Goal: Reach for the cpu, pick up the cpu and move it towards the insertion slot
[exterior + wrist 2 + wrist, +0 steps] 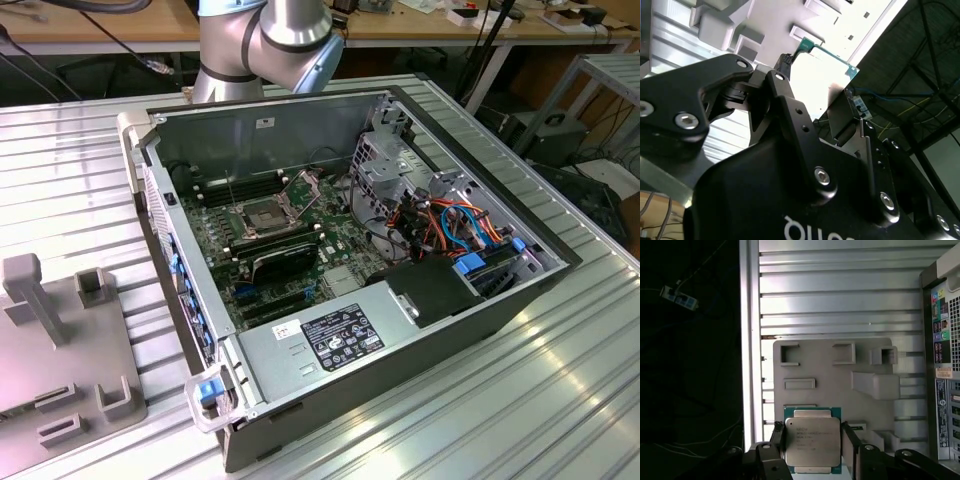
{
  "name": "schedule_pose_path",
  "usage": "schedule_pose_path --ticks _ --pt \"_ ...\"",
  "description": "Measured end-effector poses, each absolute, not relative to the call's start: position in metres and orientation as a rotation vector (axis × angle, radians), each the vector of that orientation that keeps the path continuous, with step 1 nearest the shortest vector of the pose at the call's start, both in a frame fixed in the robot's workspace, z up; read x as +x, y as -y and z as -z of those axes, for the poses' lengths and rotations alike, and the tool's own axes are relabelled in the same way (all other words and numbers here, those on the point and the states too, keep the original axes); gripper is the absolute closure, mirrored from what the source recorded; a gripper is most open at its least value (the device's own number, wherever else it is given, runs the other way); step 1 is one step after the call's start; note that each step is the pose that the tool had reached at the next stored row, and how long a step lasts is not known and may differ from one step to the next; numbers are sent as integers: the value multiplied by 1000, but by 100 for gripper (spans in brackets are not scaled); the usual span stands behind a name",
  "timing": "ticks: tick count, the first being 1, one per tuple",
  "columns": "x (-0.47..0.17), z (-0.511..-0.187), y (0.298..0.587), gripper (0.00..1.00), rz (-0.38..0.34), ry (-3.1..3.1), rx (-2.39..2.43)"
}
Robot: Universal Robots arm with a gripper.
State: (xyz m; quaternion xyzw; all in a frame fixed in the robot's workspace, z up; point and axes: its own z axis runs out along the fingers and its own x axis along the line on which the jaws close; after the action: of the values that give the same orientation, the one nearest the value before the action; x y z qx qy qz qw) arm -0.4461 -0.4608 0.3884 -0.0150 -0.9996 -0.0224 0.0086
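In the first wrist view the cpu, a thin square chip with a pale silvery face and a green rim, sits clamped between my fingers. My gripper is shut on it and holds it in the air above a grey plastic plate. The second wrist view shows the same chip from the other side, bright and washed out, with my gripper closed on two opposite edges. The insertion slot, a square metal-framed socket with its lever raised, lies on the motherboard inside the open computer case.
The grey plastic plate with notches and raised blocks lies on the ribbed metal table, beside the case wall. In the exterior view the plate is at the left, the open case in the middle, and my arm behind it.
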Motion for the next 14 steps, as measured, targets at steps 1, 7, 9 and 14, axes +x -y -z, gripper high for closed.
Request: schedule_pose_path --ticks 1,7,9,14 --pt "-445 -388 461 45 70 3123 -47" --pt "-438 -388 461 45 70 3123 -47" --pt "-436 -388 461 45 70 3123 -47" --pt "-429 -388 461 45 70 3123 -47"
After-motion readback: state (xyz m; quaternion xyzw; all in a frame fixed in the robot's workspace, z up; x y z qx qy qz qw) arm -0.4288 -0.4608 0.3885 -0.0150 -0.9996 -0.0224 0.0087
